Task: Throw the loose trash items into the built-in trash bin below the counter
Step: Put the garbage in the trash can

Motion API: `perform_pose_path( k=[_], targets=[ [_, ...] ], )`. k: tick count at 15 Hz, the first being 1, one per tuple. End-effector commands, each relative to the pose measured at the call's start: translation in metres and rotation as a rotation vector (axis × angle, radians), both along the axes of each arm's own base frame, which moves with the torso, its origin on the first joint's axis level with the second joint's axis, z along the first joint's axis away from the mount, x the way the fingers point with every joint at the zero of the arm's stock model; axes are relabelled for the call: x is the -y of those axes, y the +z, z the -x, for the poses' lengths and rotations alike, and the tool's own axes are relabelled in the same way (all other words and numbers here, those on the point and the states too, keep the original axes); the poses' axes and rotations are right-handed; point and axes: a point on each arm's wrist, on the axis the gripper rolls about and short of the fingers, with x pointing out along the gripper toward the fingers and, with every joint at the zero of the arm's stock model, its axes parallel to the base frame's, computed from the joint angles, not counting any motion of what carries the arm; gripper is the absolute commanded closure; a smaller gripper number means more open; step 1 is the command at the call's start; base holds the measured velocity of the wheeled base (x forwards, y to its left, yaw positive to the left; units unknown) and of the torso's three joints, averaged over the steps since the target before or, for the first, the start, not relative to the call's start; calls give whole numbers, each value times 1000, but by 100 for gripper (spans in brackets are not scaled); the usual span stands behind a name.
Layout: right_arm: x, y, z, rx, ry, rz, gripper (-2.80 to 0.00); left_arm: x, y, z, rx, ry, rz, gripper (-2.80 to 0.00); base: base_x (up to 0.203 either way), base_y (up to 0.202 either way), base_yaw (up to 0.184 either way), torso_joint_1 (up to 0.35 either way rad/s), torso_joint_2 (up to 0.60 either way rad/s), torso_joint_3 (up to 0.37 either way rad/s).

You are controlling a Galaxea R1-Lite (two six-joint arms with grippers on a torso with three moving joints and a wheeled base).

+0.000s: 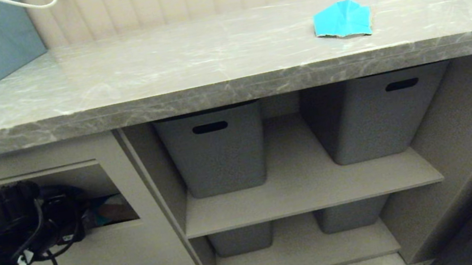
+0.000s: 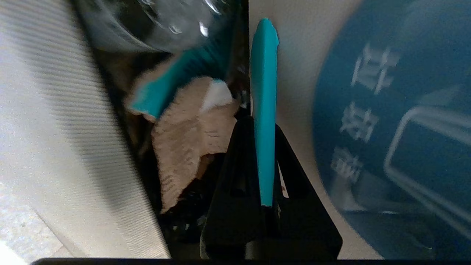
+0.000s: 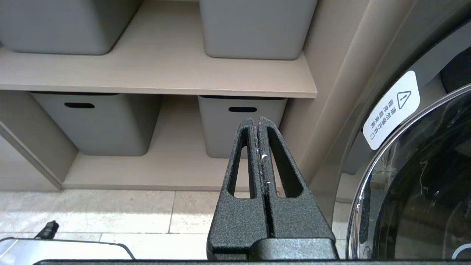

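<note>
One turquoise paper scrap (image 2: 263,110) is clamped edge-on in the left end effector (image 2: 265,162) at the open mouth of the built-in trash bin (image 1: 121,247), the other scrap (image 1: 342,19) lies on the bench (image 1: 158,68), and the right end effector (image 3: 257,123), fingers together, hangs low before the shelves (image 3: 158,73).

One turquoise paper scrap (image 1: 343,19) is seen lying flat, creased, on the grey marble-look counter (image 1: 158,68). A second turquoise scrap (image 2: 264,110) is held edge-on at the pushed-in flap (image 2: 368,147) of the built-in trash bin (image 1: 122,257).
</note>
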Motion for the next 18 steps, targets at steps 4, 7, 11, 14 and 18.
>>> perform_pose_path(
  k=[4, 7, 11, 14, 18],
  targets=[
    [0, 0, 0, 2, 2, 1, 0, 12, 4, -12, 29, -28, 10, -280, 0, 0, 0, 0, 0, 0],
    [0, 0, 0, 1, 0, 1, 0, 16, 2, -13, 24, -5, 2, -280, 0, 0, 0, 0, 0, 0],
    [0, 0, 0, 2, 2, 1, 0, 17, 1, -12, 18, 19, 8, -280, 0, 0, 0, 0, 0, 0],
    [0, 0, 0, 2, -1, 0, 0, 17, 5, -10, 27, 22, 10, -280, 0, 0, 0, 0, 0, 0],
    [0, 0, 0, 2, -3, -1, 0, 19, 8, 19, -3, 68, -1, -280, 0, 0, 0, 0, 0, 0]
  ],
)
